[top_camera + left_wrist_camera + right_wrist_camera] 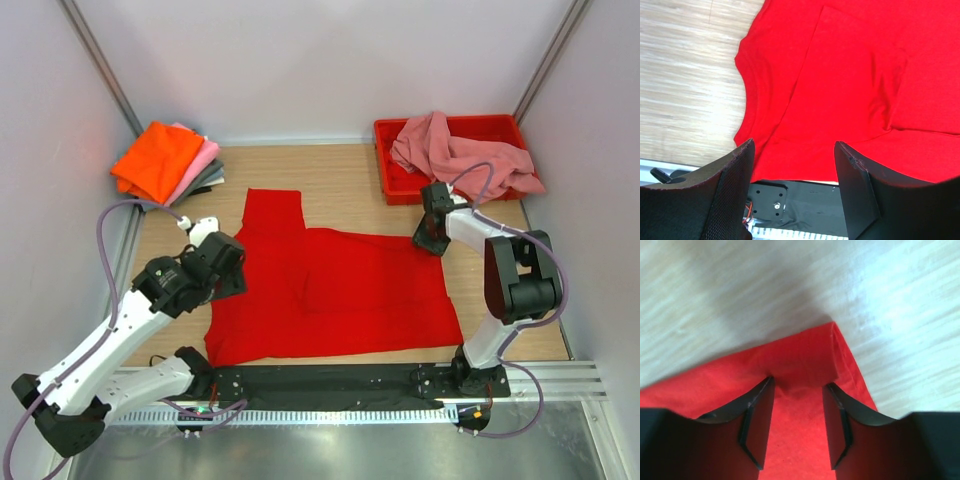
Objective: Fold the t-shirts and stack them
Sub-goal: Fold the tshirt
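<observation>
Right gripper [798, 382] part-spread, straddling the far right corner of the red t-shirt [340, 300], not clamped. Cloth extends leftward toward the spread left gripper [793, 144].

— Bright in here, isn't it? Even light from overhead, hardly a shadow across the table [340, 190].
— Up close at the right wrist the wood glares white and its grain blurs. There's a soft grey shadow just beyond the red t-shirt [805, 355].

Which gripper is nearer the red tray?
Right. The right gripper is by the red tray, at a corner of the red t-shirt; the left gripper is over its opposite edge.
</observation>
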